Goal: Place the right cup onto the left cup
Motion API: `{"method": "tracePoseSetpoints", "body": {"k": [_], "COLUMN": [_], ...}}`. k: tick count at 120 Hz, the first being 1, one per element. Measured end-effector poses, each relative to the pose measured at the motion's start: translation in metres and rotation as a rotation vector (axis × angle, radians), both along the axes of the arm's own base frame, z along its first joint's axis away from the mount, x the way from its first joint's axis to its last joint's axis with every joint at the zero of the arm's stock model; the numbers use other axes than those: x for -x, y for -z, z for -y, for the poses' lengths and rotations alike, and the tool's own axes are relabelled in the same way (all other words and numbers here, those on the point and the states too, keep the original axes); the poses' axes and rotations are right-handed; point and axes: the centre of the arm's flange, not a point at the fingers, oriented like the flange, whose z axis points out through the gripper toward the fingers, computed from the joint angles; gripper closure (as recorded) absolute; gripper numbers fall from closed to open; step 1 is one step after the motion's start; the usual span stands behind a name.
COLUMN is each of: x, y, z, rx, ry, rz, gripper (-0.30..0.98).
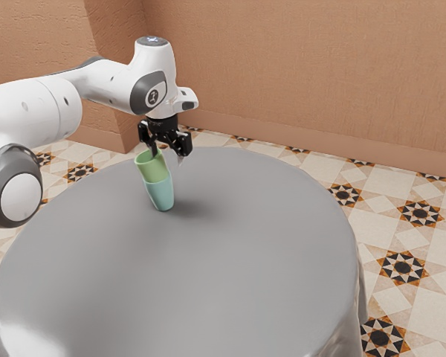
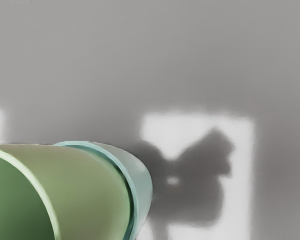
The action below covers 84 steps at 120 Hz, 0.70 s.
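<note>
1. The green cup sits in the mouth of the teal cup, its lower part inside and its rim above.
2. The teal cup stands on the worktop.
3. The gripper, fingers spread apart, is at the green cup's rim, gripping nothing.

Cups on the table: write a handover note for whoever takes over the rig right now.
Gripper: open, just above the cups, one finger close to the green cup's rim.
Cups: the green cup sits partway down in the teal cup, which stands on the gray table.
Done: one cup is placed in the other. The stack leans in the exterior view; I can't tell how much is real tilt.
Left: probably just backing the hand away, carefully, so that finger doesn't catch the rim.
</note>
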Motion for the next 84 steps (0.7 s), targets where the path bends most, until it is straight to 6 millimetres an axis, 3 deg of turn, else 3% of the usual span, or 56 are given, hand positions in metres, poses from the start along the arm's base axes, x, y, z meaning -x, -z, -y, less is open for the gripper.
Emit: {"method": "tracePoseSetpoints", "body": {"k": [25, 41, 59, 84], "x": [0.000, 0.004, 0.025, 0.108], "y": [-0.006, -0.030, -0.088, -0.188], "z": [0.001, 0.003, 0.008, 0.029], "rx": [-0.001, -0.001, 0.004, 0.012], "ry": [0.010, 0.016, 0.017, 0.034], "rz": [0.007, 0.036, 0.066, 0.070], "gripper": [0.03, 0.02, 0.01, 0.00]}}
